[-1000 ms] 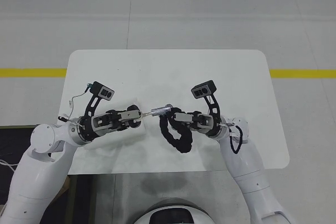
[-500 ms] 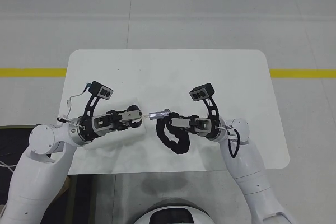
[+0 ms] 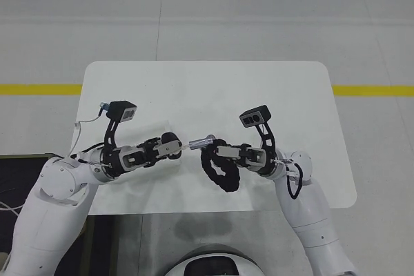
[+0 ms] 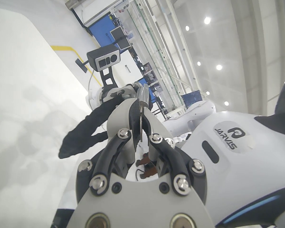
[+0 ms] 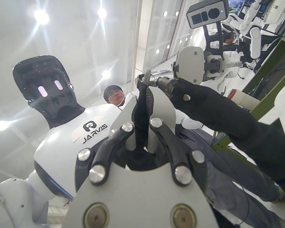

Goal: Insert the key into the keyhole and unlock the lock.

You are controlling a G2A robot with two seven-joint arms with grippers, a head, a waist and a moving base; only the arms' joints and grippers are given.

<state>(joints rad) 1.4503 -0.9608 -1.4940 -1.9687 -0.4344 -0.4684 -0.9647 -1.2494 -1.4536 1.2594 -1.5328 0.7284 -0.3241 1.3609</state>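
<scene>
Pinching a flat silver metal key (image 4: 140, 123) (tip at a silver keyhole cylinder (image 4: 142, 94)), the left gripper (image 4: 140, 110) faces the right gripper (image 5: 144, 97), clamped on the black fabric-sleeved cable lock (image 5: 216, 112).

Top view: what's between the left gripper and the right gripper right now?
In the top view, just the key, pinched by the left gripper, and the lock's silver cylinder, held by the right gripper. Key tip meets cylinder; insertion depth unclear.
</scene>
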